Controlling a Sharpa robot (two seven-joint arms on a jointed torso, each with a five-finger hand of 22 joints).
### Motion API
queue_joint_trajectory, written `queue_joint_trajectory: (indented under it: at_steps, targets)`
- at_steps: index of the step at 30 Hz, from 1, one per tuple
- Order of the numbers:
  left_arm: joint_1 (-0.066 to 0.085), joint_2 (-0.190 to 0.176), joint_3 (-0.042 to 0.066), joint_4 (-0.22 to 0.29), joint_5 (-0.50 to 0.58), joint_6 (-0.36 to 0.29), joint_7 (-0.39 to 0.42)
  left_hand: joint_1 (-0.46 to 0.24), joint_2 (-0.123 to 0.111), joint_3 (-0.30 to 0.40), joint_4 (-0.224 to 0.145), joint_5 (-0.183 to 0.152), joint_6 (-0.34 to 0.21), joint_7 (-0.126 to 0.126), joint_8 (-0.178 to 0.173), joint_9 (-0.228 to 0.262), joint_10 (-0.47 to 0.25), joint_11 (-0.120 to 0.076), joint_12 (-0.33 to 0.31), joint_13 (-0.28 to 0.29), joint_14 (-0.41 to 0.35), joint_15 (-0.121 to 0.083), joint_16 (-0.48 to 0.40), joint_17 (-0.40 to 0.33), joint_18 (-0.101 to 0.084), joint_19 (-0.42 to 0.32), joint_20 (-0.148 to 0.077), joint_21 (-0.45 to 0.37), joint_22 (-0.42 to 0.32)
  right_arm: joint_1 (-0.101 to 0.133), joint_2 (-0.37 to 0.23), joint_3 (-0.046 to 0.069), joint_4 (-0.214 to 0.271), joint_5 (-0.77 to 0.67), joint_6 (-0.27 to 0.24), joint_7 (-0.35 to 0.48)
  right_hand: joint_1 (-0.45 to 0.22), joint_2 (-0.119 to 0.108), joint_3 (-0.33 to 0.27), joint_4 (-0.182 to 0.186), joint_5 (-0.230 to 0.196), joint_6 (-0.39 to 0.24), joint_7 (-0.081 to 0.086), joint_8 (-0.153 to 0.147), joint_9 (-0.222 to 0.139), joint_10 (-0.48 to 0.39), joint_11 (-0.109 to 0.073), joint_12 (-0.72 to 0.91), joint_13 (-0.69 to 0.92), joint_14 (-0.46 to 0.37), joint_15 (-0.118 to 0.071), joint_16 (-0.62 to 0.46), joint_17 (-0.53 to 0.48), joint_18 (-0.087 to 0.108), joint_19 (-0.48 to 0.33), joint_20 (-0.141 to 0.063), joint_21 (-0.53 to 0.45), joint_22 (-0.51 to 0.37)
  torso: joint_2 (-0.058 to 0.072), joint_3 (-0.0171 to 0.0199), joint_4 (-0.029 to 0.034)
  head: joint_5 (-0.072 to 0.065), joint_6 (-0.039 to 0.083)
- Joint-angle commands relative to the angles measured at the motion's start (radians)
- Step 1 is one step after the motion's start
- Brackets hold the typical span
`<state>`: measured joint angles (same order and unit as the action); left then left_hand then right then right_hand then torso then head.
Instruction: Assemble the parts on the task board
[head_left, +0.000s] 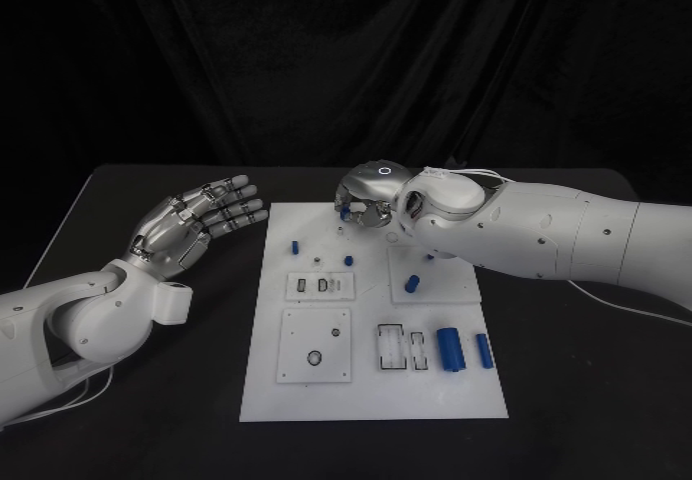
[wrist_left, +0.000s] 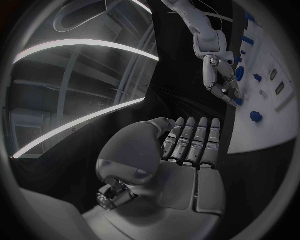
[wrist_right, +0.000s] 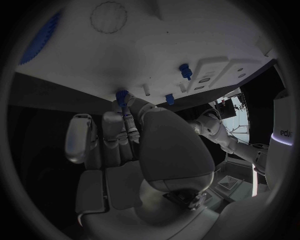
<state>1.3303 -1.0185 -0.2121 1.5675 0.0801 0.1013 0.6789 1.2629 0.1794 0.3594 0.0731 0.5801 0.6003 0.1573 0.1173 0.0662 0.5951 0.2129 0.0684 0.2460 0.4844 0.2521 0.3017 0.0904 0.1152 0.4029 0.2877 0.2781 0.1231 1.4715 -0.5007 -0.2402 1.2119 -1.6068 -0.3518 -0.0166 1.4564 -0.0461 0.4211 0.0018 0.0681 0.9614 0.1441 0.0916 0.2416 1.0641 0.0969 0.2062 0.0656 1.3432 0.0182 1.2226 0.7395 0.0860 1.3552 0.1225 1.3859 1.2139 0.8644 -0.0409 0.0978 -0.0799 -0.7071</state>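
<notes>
On the black desk (head_left: 577, 380) the white task board (head_left: 368, 390) lies at the middle of the head view, its long side running from twelve to six o'clock. The right hand (head_left: 369, 198) reaches in from three o'clock and hangs over the board's far edge at about twelve o'clock, fingers pointing down at the plate. In the right wrist view its fingertips (wrist_right: 125, 107) close around a small blue part (wrist_right: 121, 95) standing at the board's edge, pinching it; the blue piece shows just past the fingertips, touching them. The left hand (head_left: 195, 222) floats off the board at about nine to ten o'clock, above bare desk, palm turned toward the robot with fingers straight, side by side and holding nothing, as the left wrist view also shows. On the board, a small blue peg (head_left: 294, 245) stands near the far left corner, at about eleven o'clock from the plate's middle, and another small blue peg (head_left: 348, 257) stands just beyond the slotted block (head_left: 319, 286). A blue piece (head_left: 414, 283) lies tilted on the raised square plate (head_left: 433, 275) at about one o'clock. Two larger blue cylinders (head_left: 449, 350) and (head_left: 485, 351) lie side by side, lengthwise, near the right edge at about four o'clock, beside a black-outlined rectangular slot (head_left: 392, 346). A square plate with a dark ring (head_left: 315, 357) sits at about seven o'clock.
</notes>
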Motion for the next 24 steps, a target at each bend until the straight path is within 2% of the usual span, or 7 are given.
queue_joint_trajectory:
  at_steps: [1, 4, 8, 11, 21, 23, 24]
  targets:
    - [0.000, 0.002, 0.001, -0.001, 0.002, 0.012, 0.145, -0.004, -0.004, 0.005, -0.001, -0.004, 0.003, 0.004, 0.002, 0.001, -0.006, 0.001, -0.005, 0.002, 0.001, 0.006, 0.005, -0.002, -0.012, 0.006, 0.001, 0.003, -0.001, -0.004, -0.002, 0.000, 0.000, -0.007, 0.035, -0.023, -0.014, -0.008, -0.002, 0.013, -0.006, -0.018, 0.002, -0.012, -0.003, -0.022, 0.008, -0.012, -0.001, -0.011, 0.003, -0.007, -0.009, 0.000, -0.011, 0.004, -0.009, -0.007, 0.001, 0.0003, 0.0006, 0.000, -0.001]
    - [0.000, 0.002, 0.001, -0.002, 0.002, 0.013, 0.143, -0.004, -0.004, 0.005, -0.001, -0.004, 0.003, 0.004, 0.002, 0.001, -0.006, 0.001, -0.005, 0.002, 0.001, 0.006, 0.005, -0.002, -0.012, 0.006, 0.001, 0.003, -0.001, -0.005, -0.004, 0.000, 0.000, -0.007, 0.067, -0.047, -0.046, -0.040, -0.029, 0.033, 0.014, -0.113, -0.011, -0.030, -0.027, -0.110, 0.031, -0.062, -0.003, -0.036, 0.022, -0.036, -0.057, 0.008, -0.038, 0.019, -0.037, -0.046, 0.000, 0.0000, 0.0000, 0.000, -0.001]
    - [0.000, 0.002, 0.001, -0.003, 0.002, 0.015, 0.142, -0.004, -0.004, 0.005, -0.001, -0.004, 0.003, 0.004, 0.002, 0.001, -0.006, 0.001, -0.005, 0.002, 0.001, 0.006, 0.005, -0.002, -0.012, 0.006, 0.001, 0.003, -0.001, -0.005, -0.008, 0.000, -0.003, -0.007, 0.085, -0.061, -0.066, -0.051, -0.113, 0.047, 0.003, -0.461, -0.052, -0.040, -0.120, -0.328, 0.064, -0.134, -0.001, -0.119, 0.029, -0.100, -0.168, 0.036, -0.126, 0.031, -0.128, -0.165, 0.000, -0.0001, -0.0011, 0.003, -0.001]
    - [0.000, 0.001, 0.001, -0.004, 0.002, 0.014, 0.141, -0.005, -0.004, 0.006, -0.001, -0.004, 0.003, 0.005, 0.002, 0.001, -0.007, 0.001, -0.005, 0.002, 0.001, 0.006, 0.006, -0.002, -0.013, 0.006, 0.001, 0.003, -0.002, -0.004, -0.011, 0.000, -0.009, -0.007, 0.071, -0.055, -0.068, -0.048, -0.151, 0.061, 0.003, -0.569, -0.069, -0.048, -0.152, -0.434, 0.056, -0.138, -0.003, -0.129, 0.018, -0.102, -0.174, 0.037, -0.128, 0.023, -0.138, -0.169, 0.000, -0.0002, -0.0010, 0.006, 0.001]
    - [0.000, -0.014, 0.001, 0.002, 0.002, 0.009, 0.138, -0.005, -0.004, 0.007, -0.001, -0.004, 0.003, 0.006, 0.002, 0.001, -0.007, 0.002, -0.005, 0.002, 0.001, 0.007, 0.006, -0.002, -0.013, 0.006, 0.001, 0.003, -0.002, 0.039, -0.060, 0.003, 0.021, 0.023, -0.032, -0.027, -0.012, -0.010, -0.188, 0.062, 0.043, -0.456, -0.044, -0.025, -0.146, -0.393, 0.040, -0.040, 0.012, -0.095, 0.003, -0.071, -0.120, 0.026, -0.085, 0.007, -0.117, -0.119, 0.000, 0.0005, -0.0005, 0.005, 0.020]
    - [0.000, -0.017, 0.001, 0.003, 0.002, 0.007, 0.138, -0.005, -0.004, 0.007, -0.001, -0.004, 0.003, 0.006, 0.002, 0.001, -0.007, 0.002, -0.005, 0.002, 0.001, 0.007, 0.006, -0.002, -0.013, 0.006, 0.001, 0.003, -0.002, 0.053, -0.087, 0.003, 0.045, 0.026, -0.035, -0.037, 0.002, -0.002, -0.185, 0.053, 0.058, -0.409, -0.043, -0.015, -0.140, -0.356, 0.035, -0.008, 0.017, -0.087, -0.001, -0.066, -0.111, 0.024, -0.076, 0.003, -0.111, -0.108, -0.001, 0.0007, -0.0008, 0.004, 0.023]
    - [0.000, -0.018, 0.001, 0.003, 0.002, 0.007, 0.138, -0.005, -0.004, 0.007, -0.001, -0.004, 0.003, 0.006, 0.002, 0.001, -0.007, 0.002, -0.005, 0.002, 0.001, 0.007, 0.006, -0.002, -0.013, 0.006, 0.001, 0.003, -0.002, 0.059, -0.101, 0.003, 0.057, 0.030, -0.035, -0.042, 0.014, 0.008, -0.181, 0.045, 0.072, -0.328, -0.033, 0.003, -0.127, -0.326, 0.030, 0.019, 0.021, -0.087, -0.005, -0.069, -0.114, 0.024, -0.075, -0.001, -0.111, -0.106, -0.001, 0.0009, -0.0009, 0.003, 0.024]
